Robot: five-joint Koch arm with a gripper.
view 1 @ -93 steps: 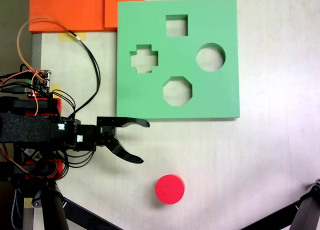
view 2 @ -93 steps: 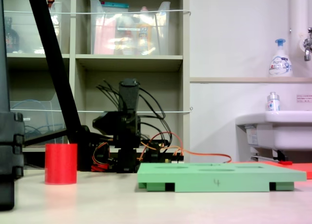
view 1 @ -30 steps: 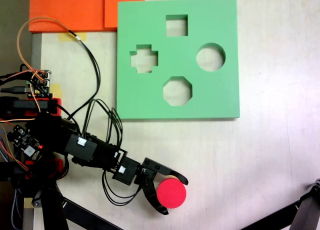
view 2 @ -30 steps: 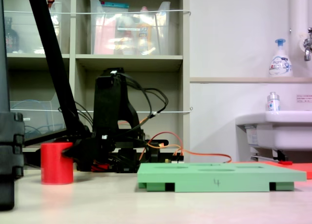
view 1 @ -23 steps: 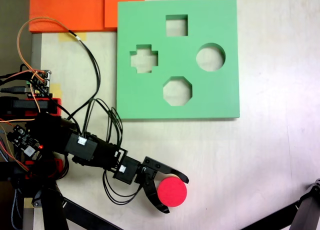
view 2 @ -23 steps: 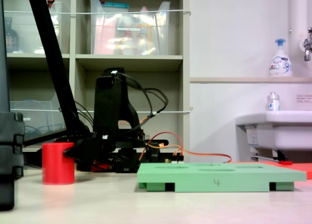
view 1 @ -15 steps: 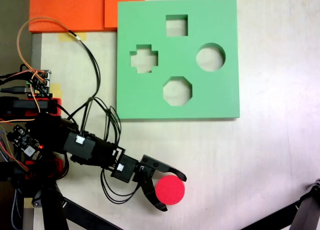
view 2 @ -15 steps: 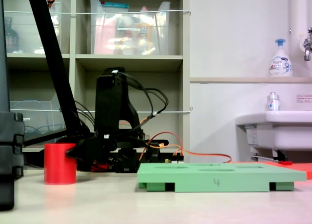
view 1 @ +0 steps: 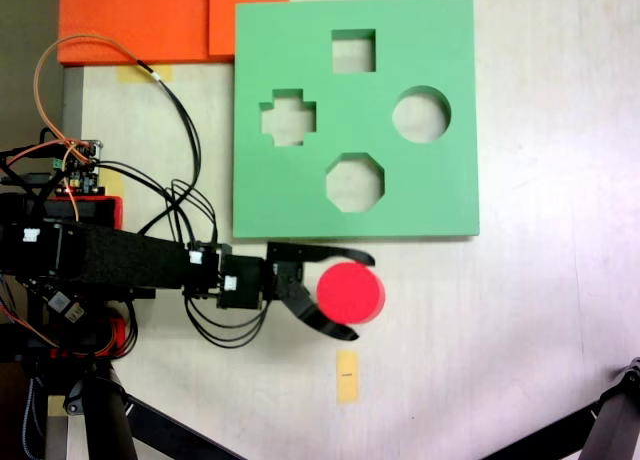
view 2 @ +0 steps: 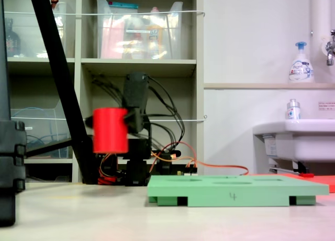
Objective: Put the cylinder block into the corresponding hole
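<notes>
Pincer (view 1: 352, 294): closed on the red block (view 1: 351, 292), holding it clear above the table (view 1: 540, 310), just off the green board's (view 1: 300, 200) near edge.
Done: pickup.
Left: carry to the round hole (view 1: 421, 114), lower, release.

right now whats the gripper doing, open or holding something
Gripper: shut on the red cylinder block, which is held in the air above the table, not yet at the green board.

Cylinder block (view 1: 351, 292) below board (view 1: 300, 195), airborne.
</notes>
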